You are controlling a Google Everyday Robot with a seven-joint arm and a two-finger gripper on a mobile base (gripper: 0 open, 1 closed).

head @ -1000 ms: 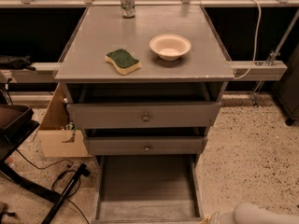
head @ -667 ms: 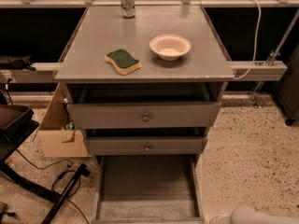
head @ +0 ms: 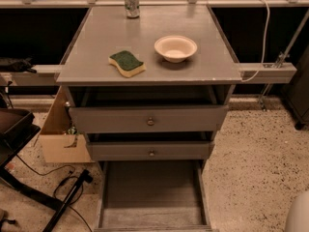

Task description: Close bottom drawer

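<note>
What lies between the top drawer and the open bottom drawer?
The middle drawer, in the camera view, between top drawer and bottom drawer. The gripper is out of view.

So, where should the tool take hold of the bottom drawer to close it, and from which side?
Probably the middle of the front panel, coming from the front and pushing straight toward the cabinet. The bottom drawer stands pulled far out, its long tray open and running straight back, and its front is barely inside the lower picture edge. Only part of the arm shows at the lower right edge.
</note>
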